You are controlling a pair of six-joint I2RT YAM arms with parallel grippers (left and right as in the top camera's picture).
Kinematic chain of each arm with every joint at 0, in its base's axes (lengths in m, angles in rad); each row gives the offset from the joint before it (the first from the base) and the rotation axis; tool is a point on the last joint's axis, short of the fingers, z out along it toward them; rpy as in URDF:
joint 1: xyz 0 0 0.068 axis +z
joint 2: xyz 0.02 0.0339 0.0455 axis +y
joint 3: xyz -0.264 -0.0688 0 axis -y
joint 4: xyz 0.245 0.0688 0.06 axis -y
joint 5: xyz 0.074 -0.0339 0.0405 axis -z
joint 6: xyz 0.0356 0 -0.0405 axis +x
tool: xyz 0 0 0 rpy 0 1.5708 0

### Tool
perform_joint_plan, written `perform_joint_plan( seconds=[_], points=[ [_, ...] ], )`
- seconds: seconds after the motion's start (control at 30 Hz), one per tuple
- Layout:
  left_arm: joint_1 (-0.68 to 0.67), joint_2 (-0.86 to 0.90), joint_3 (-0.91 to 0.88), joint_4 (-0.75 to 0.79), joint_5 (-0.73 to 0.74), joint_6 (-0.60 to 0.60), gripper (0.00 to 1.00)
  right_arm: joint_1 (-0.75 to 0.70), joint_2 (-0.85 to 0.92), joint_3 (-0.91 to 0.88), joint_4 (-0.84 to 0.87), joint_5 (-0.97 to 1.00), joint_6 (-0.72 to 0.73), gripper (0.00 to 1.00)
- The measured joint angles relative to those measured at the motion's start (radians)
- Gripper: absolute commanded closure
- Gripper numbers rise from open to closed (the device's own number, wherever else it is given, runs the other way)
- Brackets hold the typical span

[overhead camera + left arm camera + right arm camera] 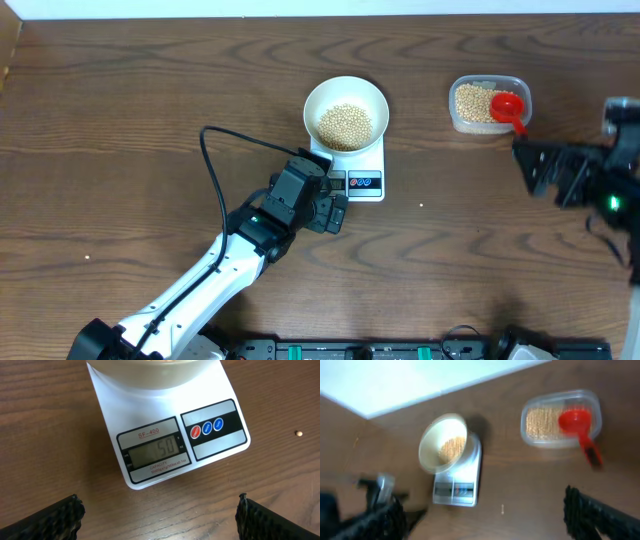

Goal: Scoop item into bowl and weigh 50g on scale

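The white bowl (312,100) stands on the white scale (365,183) and holds a heap of pale-tan beans (345,125). In the left wrist view the scale's display (152,450) reads 50, with the bowl's underside (150,372) above it. My left gripper (332,190) sits open at the scale's front left corner, nothing between its fingers (55,520). My right gripper (530,168) is open and empty at the right, just in front of the tub. The blurred right wrist view shows the bowl (427,442) and scale (457,487) far off.
A clear plastic tub (487,79) at the back right holds more beans (470,103) and a red scoop (510,108), handle pointing toward my right gripper. One stray bean (421,206) lies on the wood right of the scale. The table's white far edge (420,380) runs behind.
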State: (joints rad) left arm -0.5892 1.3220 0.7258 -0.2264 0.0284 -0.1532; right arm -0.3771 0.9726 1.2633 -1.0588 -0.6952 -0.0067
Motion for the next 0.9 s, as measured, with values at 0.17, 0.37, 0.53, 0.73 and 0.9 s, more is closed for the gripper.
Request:
perform_joint_plan(
  seconds=[0.17,0.37,0.53,0.73,0.9],
  points=[
    [0.0,0.0,0.0,-0.001,0.0,0.0,0.01,0.0,-0.15,0.0,-0.096,0.036,-0.014,0.01],
    [0.0,0.0,0.0,-0.001,0.0,0.0,0.01,0.0,-0.258,0.0,-0.112,0.13,-0.025,0.01],
    [0.0,0.0,0.0,-0.001,0.0,0.0,0.01,0.0,-0.274,-0.011,-0.098,0.192,-0.028,0.01],
    [0.0,0.0,0.0,-0.001,0.0,0.0,0.01,0.051,-0.373,-0.243,0.2,0.223,-0.042,0.01],
    [0.0,0.0,0.0,-0.001,0.0,0.0,0.01,0.142,-0.541,-0.542,0.471,0.268,-0.056,0.01]
  ],
)
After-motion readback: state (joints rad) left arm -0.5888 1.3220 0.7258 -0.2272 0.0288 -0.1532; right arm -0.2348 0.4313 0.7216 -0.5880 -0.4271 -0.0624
